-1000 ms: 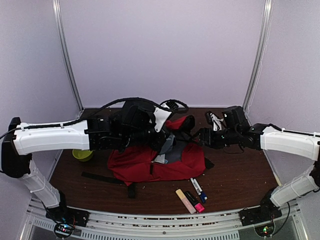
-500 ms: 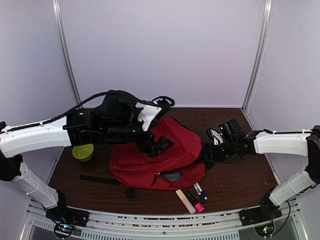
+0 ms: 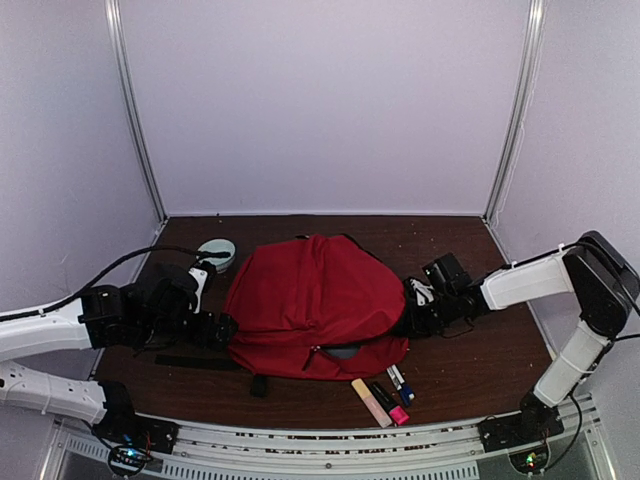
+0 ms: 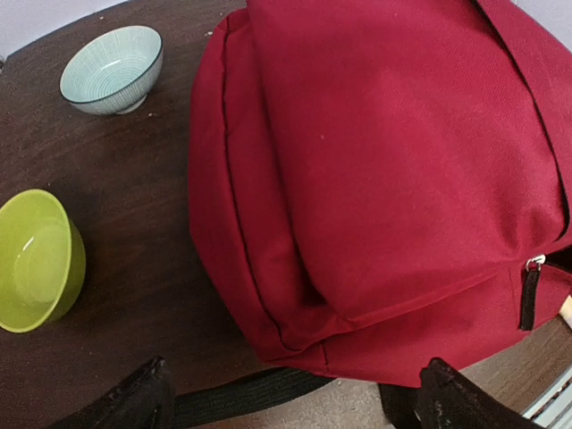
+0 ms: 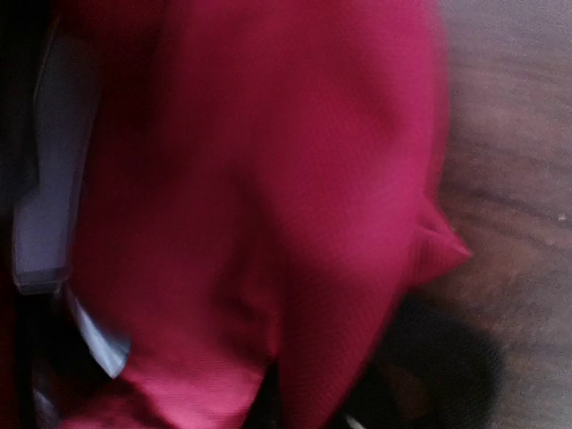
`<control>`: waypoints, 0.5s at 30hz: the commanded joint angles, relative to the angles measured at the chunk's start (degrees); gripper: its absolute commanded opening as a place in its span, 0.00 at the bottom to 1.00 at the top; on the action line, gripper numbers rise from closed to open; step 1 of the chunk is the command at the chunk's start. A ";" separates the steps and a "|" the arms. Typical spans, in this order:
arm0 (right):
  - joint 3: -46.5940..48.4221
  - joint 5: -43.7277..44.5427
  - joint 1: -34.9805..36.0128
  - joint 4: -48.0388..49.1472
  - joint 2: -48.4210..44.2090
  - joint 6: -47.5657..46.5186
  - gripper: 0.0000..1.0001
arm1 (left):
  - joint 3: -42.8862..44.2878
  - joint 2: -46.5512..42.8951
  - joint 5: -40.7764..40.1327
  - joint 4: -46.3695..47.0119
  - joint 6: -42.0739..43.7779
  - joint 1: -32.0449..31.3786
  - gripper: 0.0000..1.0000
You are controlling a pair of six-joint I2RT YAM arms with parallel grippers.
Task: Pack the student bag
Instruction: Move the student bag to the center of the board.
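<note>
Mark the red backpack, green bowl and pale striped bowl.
red backpack (image 4: 393, 161), left wrist view, front panel.
green bowl (image 4: 36, 259), left wrist view, inner wall.
pale striped bowl (image 4: 112, 64), left wrist view, inner wall.

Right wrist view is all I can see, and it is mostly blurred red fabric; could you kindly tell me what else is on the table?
Observer: Several markers lie at the near edge, just in front of the red bag.
Operator: Thank you; is anything on its left side?
Observer: Two bowls stand there, a green bowl and a pale blue bowl, both apart from the bag.
Operator: And where is the left arm, please?
Observer: The left gripper hangs open by the bag's near left corner.
</note>
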 commanded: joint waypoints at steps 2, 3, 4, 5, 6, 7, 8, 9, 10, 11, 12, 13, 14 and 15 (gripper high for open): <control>10.54 -0.71 -4.58 4.88 4.01 1.73 0.00 | -0.46 -0.77 0.12 8.48 1.15 0.01 0.96; 13.64 0.14 -5.50 4.08 5.61 1.61 0.00 | 0.73 0.94 0.60 8.35 2.84 0.02 0.95; 16.73 1.45 -6.27 2.65 7.24 1.01 0.00 | 2.44 3.05 1.49 7.39 5.15 -0.03 0.94; 20.09 3.62 -6.94 0.13 8.77 0.53 0.00 | 4.40 5.71 2.71 6.81 7.31 -0.26 0.93; 23.02 4.44 -7.54 -1.13 10.30 -0.21 0.03 | 6.32 8.17 3.83 6.42 9.63 -0.86 0.93; 26.17 5.73 -8.08 -4.28 11.56 -1.13 0.09 | 8.18 11.52 4.82 6.25 12.05 -1.90 0.93; 28.81 6.39 -8.56 -6.82 12.59 -1.91 0.17 | 9.78 13.90 4.98 6.06 14.34 -3.34 0.93; 30.61 6.73 -9.21 -8.65 12.92 -2.46 0.25 | 11.39 15.95 4.95 5.55 16.45 -4.20 0.93; 31.19 7.05 -9.77 -9.54 12.23 -2.82 0.31 | 12.63 17.74 4.97 4.87 17.95 -4.83 0.94; 30.02 7.64 -10.24 -9.49 10.66 -2.81 0.36 | 13.81 19.39 4.84 4.06 19.00 -5.16 0.94; 28.34 8.37 -10.74 -8.89 8.56 -2.61 0.39 | 14.62 20.71 4.64 3.44 19.73 -5.44 0.95; 25.91 8.94 -11.15 -7.93 6.13 -2.28 0.40 | 15.08 21.91 4.54 3.08 20.43 -5.64 0.96; 23.12 9.58 -11.34 -6.83 3.39 -1.58 0.41 | 15.40 22.85 4.50 3.02 21.22 -5.88 0.97; 20.27 10.84 -11.36 -5.56 0.54 -0.76 0.42 | 15.56 23.85 4.51 3.02 22.27 -6.22 0.98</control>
